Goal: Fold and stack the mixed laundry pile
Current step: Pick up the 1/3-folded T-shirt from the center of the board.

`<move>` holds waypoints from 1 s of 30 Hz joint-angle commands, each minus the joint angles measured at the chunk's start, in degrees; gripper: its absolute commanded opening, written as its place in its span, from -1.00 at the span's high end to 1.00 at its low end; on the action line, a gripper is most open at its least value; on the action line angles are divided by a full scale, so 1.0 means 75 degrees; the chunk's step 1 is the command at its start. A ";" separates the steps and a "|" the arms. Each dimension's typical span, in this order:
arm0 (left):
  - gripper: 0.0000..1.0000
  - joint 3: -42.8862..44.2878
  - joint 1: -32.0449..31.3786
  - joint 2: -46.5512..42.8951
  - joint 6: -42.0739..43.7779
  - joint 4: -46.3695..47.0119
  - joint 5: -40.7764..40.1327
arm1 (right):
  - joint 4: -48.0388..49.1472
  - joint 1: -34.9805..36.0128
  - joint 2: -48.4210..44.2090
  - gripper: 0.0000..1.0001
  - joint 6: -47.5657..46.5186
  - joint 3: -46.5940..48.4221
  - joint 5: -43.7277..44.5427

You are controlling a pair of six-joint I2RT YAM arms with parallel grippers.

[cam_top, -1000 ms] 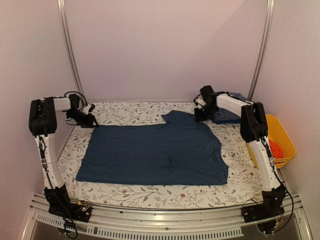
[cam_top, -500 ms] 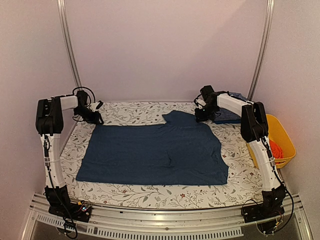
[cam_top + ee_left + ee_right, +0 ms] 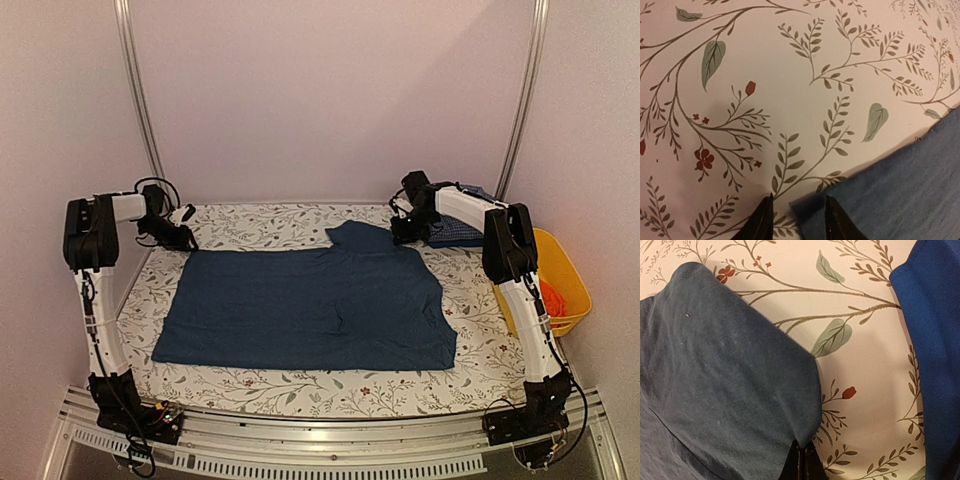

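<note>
A dark navy garment (image 3: 310, 300) lies spread flat across the table. My left gripper (image 3: 183, 238) is at its far left corner. In the left wrist view the gripper (image 3: 796, 201) stands open low over the table, with the garment's corner (image 3: 810, 212) lying between its fingertips. My right gripper (image 3: 402, 232) is at the garment's raised far right part. The right wrist view shows this gripper (image 3: 803, 452) shut on the edge of the navy cloth (image 3: 725, 380). A folded blue checked shirt (image 3: 455, 232) lies just right of it.
A yellow basket (image 3: 565, 270) stands off the table's right edge with a red-orange cloth (image 3: 552, 297) inside. The floral table cover (image 3: 270, 225) shows bare along the back and the front. In the right wrist view the blue shirt (image 3: 935, 340) is close to the shut fingers.
My left gripper shifted right, then back a little, at the garment's far left corner, and its jaws narrowed. The right arm and the garment stayed still.
</note>
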 commanded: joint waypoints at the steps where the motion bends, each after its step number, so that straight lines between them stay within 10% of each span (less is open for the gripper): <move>1: 0.33 -0.0446 -0.0003 -0.0031 0.0085 -0.0311 -0.0165 | -0.0332 -0.0076 -0.0251 1.00 -0.0027 -0.0177 0.0114; 30: 1.00 0.0138 -0.0147 -0.0116 -0.0363 -0.0145 0.0274 | -0.0249 -0.0143 -0.0786 1.00 0.0128 -0.0248 0.0132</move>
